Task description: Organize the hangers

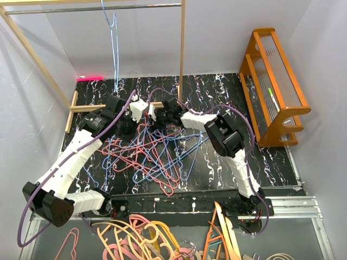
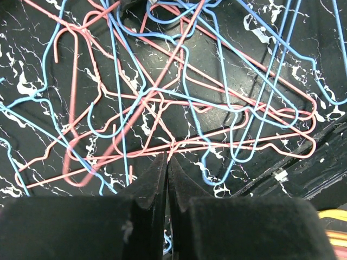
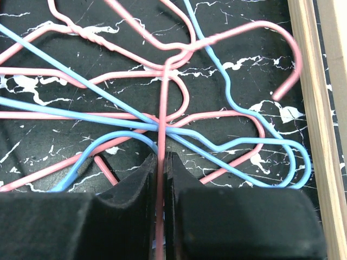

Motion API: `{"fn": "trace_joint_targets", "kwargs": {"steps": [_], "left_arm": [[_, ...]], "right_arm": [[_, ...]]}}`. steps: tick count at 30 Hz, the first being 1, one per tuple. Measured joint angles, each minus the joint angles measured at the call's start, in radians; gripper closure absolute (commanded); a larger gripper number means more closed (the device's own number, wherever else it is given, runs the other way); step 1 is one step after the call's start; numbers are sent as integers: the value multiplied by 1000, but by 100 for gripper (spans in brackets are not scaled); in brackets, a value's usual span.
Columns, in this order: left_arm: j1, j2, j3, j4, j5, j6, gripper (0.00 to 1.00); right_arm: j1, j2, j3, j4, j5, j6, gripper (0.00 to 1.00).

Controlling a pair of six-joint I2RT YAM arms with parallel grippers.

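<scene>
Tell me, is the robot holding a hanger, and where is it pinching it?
Yes. The right gripper pinches a pink hanger on a straight stretch of its wire. The left gripper is shut with nothing visibly in it.

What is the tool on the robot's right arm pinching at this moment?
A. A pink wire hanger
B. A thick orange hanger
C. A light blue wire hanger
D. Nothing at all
A: in the right wrist view the right tool has its jaws closed on a pink wire hanger, whose wire runs straight down between them.
</scene>
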Motion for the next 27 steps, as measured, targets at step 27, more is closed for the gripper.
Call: {"fn": "trace_joint_targets", "kwargs": {"steps": [27], "left_arm": [[644, 346, -72, -61, 949, 423, 65]], "right_arm": [[-57, -462, -249, -160, -80, -53, 92]]}}
